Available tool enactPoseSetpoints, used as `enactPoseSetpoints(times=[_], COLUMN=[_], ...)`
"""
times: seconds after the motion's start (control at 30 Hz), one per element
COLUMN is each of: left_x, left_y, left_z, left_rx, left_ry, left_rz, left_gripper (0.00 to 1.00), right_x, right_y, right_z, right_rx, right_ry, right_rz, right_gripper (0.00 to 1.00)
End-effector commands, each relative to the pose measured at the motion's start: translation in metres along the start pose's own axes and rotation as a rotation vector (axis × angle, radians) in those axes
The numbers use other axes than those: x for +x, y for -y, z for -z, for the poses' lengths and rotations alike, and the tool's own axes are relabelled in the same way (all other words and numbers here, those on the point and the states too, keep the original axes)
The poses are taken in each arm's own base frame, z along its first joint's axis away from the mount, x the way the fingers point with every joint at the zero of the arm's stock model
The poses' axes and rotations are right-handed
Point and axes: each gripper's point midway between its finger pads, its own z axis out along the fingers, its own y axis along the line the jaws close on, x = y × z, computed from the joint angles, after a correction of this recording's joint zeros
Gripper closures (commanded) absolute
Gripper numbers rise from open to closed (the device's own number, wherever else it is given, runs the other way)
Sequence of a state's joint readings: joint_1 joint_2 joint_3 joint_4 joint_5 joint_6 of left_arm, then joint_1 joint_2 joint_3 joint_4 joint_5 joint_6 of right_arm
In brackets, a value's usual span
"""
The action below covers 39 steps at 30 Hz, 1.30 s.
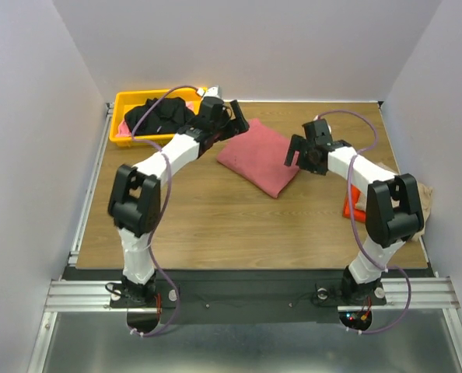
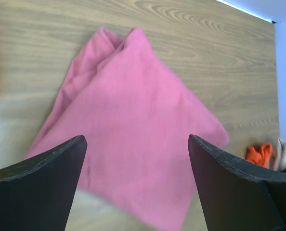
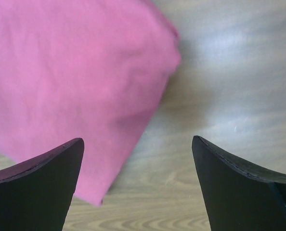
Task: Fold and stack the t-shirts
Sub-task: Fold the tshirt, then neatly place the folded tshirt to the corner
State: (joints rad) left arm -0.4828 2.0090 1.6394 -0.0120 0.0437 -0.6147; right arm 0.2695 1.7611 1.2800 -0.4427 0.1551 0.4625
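Left claw (image 1: 237, 118) spread wide, pinching nothing, hovering at the far-left corner of the dusty-red t-shirt (image 1: 260, 159). Right claw (image 1: 295, 155) likewise spread wide and empty, just beside the same shirt's right corner, with bare counter (image 1: 215, 210) under most of its gap. Between the two claws, the dusty-red t-shirt folded into a rough square, flat on the far middle of the counter. Farther left, at the far-left corner, a black t-shirt (image 1: 159, 116) heaped in a yellow bin (image 1: 134, 96). At the right edge, partly hidden by the right arm, a tan t-shirt (image 1: 425, 198), with an orange item (image 1: 350, 208) near it.
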Motion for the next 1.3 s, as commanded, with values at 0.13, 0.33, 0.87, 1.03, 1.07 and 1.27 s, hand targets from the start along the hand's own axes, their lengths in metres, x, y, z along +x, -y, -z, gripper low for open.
enactPoseSetpoints(times=[0.13,0.33,0.87,1.03,1.07,1.27], left_x=[-0.003,0.064,0.077,0.068,0.066,0.075], left_y=[-0.015,-0.049,-0.106,-0.112,-0.113,-0.104], left_z=[0.099,0.147,0.242,0.258,0.260,0.250], left_rx=[-0.001,-0.008,-0.159,-0.183,-0.184,-0.131], left_ry=[0.128,0.046,0.176,0.235,0.246,0.195], left_rz=[-0.009,0.097,0.145,0.132,0.126,0.101], left_gripper=[0.01,0.01,0.01,0.01,0.01,0.01], right_x=[0.026,0.029,0.022,0.007,0.007,0.005], right_y=[-0.019,-0.021,-0.029,0.010,0.017,0.074], right_z=[-0.015,-0.042,-0.043,0.019,0.037,0.080], right_rx=[-0.097,-0.064,-0.027,0.096,0.107,0.317], right_ry=[-0.029,-0.047,-0.014,0.023,0.009,-0.047], right_rz=[-0.206,-0.267,-0.012,0.143,0.160,0.246], right_gripper=[0.02,0.14,1.00,1.00,0.99,1.00])
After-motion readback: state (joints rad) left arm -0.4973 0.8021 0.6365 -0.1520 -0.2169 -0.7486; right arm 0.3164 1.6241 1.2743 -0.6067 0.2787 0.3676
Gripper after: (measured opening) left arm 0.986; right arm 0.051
